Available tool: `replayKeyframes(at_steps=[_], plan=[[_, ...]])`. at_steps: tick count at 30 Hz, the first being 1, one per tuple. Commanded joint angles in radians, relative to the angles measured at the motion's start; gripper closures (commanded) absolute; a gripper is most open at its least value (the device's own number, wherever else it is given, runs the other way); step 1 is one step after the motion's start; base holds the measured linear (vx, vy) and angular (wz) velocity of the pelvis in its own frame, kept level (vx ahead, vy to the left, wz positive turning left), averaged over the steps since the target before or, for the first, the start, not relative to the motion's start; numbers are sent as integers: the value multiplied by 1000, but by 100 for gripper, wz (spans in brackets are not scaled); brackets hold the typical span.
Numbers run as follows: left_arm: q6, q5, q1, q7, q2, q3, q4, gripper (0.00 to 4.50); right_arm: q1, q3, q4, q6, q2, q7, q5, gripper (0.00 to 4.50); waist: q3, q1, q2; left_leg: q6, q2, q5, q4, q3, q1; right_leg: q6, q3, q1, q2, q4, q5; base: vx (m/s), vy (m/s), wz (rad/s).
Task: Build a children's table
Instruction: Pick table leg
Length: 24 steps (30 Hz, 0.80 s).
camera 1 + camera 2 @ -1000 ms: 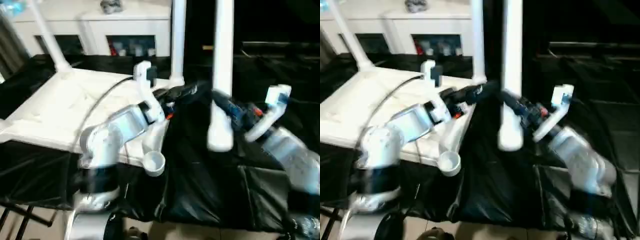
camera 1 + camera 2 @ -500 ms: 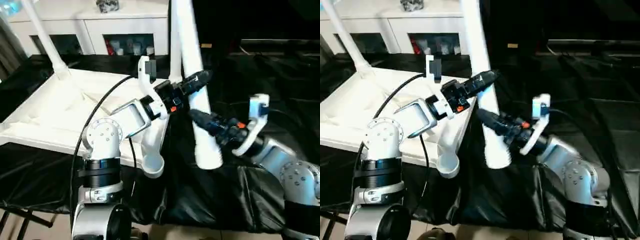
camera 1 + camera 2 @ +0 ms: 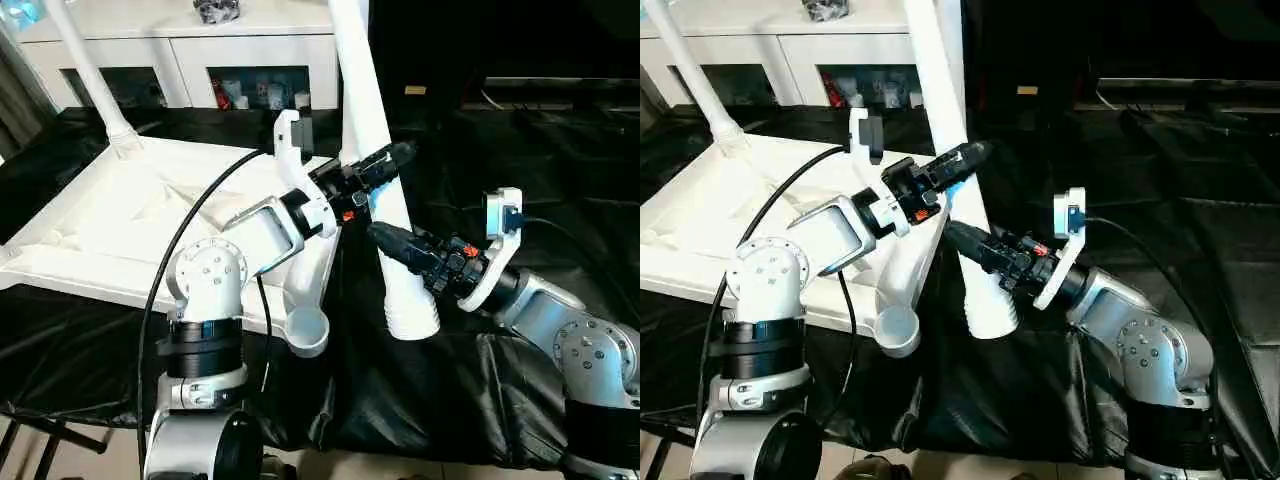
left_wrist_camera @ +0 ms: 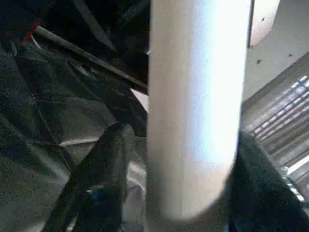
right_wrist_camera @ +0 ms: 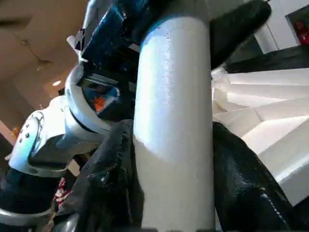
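The white tabletop (image 3: 120,220) lies ribbed side up on the black-draped stand. One leg (image 3: 92,80) stands upright in its far left corner, and another (image 3: 954,70) rises at the far right corner. A third leg (image 3: 362,95) hangs tilted beside the tabletop's right edge, flared end down. My right gripper (image 3: 392,238) is shut on its lower part, both fingers (image 5: 241,159) pressed against the tube (image 5: 174,121). My left gripper (image 3: 385,165) straddles the same leg (image 4: 193,121) higher up, open, with a slim gap at one finger (image 4: 99,183).
A white open tube end (image 3: 306,330) juts from the tabletop's near right corner. A white glass-door cabinet (image 3: 190,45) stands behind. Black cloth (image 3: 450,400) covers the stand to the right. My left arm's black cable (image 3: 190,250) arcs over the tabletop.
The held leg has gone from upright to tilted, and its flared end has come down and left with my right gripper. My left gripper's fingers have narrowed around it.
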Motion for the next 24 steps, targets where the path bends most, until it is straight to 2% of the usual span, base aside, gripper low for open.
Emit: replayKeyframes(at_steps=[1,3,4,5,9,10,12,13,15,16,17,19,21,23,24], plan=[[-19,-6,15,22,-38,6,-20,191,-22,15,-17,-4,-8,-10,-2,268,-75,3,-30,58,41,-21,-67,-17,17,-195,33,54,-61,-68,-127,0,0,0],[-19,-11,16,21,-37,8,-21,205,-22,18,-17,-4,-9,-11,-3,268,-76,3,-31,63,40,-11,-66,-17,16,-197,33,55,-60,-66,-111,0,0,0],[-20,-14,16,21,-36,9,-21,207,-24,20,-16,-6,-11,-12,-6,268,-77,4,-19,64,40,-4,-64,-18,17,-200,32,54,-60,-64,-102,0,0,0],[-21,-16,15,21,-35,8,-20,213,-25,22,-16,-7,-11,-12,-8,268,-77,2,-23,66,40,-4,-64,-18,17,-199,32,53,-58,-66,-98,0,0,0],[-34,-14,7,8,-29,-4,-8,249,-34,26,-9,-16,-17,-16,-17,268,-76,3,-25,63,40,-21,-65,-17,17,-204,32,56,-60,-66,-104,0,0,0],[-40,-12,4,5,-26,-8,-5,257,-36,28,-6,-19,-18,-17,-19,268,-77,4,-21,61,41,-19,-65,-19,17,-204,32,56,-60,-65,-103,0,0,0],[-45,-15,0,-13,-15,-21,-11,267,-39,44,-5,-35,-23,-24,-39,268,-77,3,-23,61,41,-18,-65,-18,17,-204,31,56,-59,-65,-98,0,0,0],[-46,-16,-1,-19,-10,-26,-13,267,-39,53,-5,-45,-25,-28,-52,268,-78,3,-17,57,42,-17,-64,-19,18,-203,30,54,-58,-65,-91,0,0,0],[-46,-15,-1,-29,-3,-31,-14,268,-41,62,-2,-51,-27,-32,-64,268,-77,1,-17,56,41,-21,-65,-19,18,-206,31,55,-58,-65,-84,0,0,0],[-50,-3,-1,-53,15,-49,-15,269,-49,76,17,-43,-34,-41,-81,212,-78,2,-15,56,41,-20,-64,-20,19,-210,31,56,-58,-63,-71,0,0,0],[-50,-2,-1,-54,16,-51,-15,269,-50,76,18,-42,-35,-41,-82,198,-79,1,-16,55,40,-21,-64,-19,19,-210,30,57,-57,-62,-70,0,0,0],[-59,23,-2,-97,50,-87,-20,270,-69,96,52,-21,-55,-51,-108,192,-78,1,-17,54,40,-21,-65,-20,20,-207,30,56,-57,-64,-81,0,0,0],[-73,58,-15,-149,94,-136,-21,270,-90,126,75,-13,-95,-36,-141,162,-79,0,-22,52,40,-11,-64,-19,21,-206,32,56,-56,-60,-75,0,0,0],[-77,68,-20,-163,106,-150,-20,270,-98,133,82,-7,-106,-34,-147,152,-79,2,-21,49,41,-10,-64,-18,20,-205,32,58,-58,-58,-75,0,0,0],[-78,74,-30,-186,123,-164,-19,270,-110,147,94,5,-127,-16,-150,150,-79,1,-24,50,40,-9,-63,-17,19,-211,33,58,-59,-58,-64,0,0,0]])
